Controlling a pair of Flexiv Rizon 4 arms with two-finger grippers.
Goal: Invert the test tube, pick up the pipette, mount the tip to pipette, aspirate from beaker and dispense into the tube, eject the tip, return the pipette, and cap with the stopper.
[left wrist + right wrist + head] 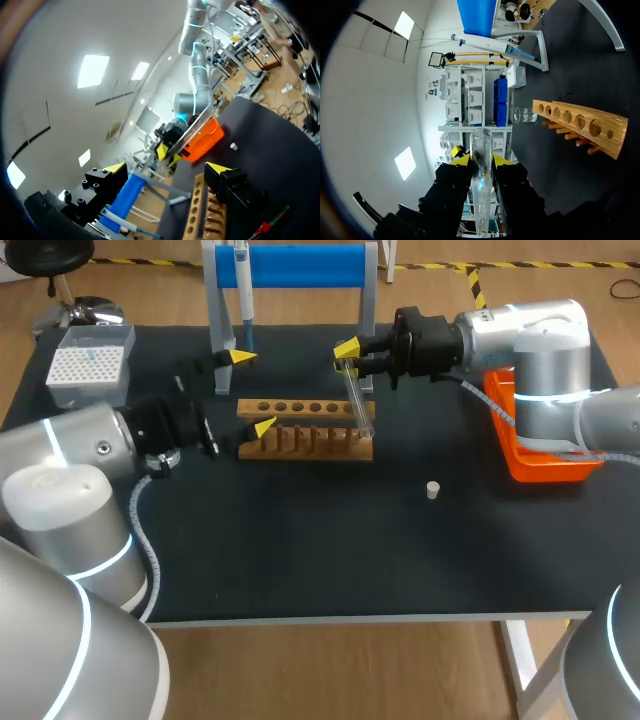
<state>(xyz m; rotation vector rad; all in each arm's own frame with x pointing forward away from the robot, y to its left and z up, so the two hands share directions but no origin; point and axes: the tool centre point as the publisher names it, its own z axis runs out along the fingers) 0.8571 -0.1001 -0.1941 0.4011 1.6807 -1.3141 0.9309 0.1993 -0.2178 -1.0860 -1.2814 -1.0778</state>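
My right gripper is shut on a clear glass test tube, which slants down toward the right end of the wooden rack. In the right wrist view the test tube runs straight out between the yellow tips of the right gripper, with the rack ahead. My left gripper stands open and empty at the rack's left end. The pipette hangs on the blue stand at the back. A small white stopper lies on the mat, in front of the rack to its right.
A white tip box sits at the back left. An orange bin stands at the right under my right arm. A glass beaker shows beyond the rack in the right wrist view.
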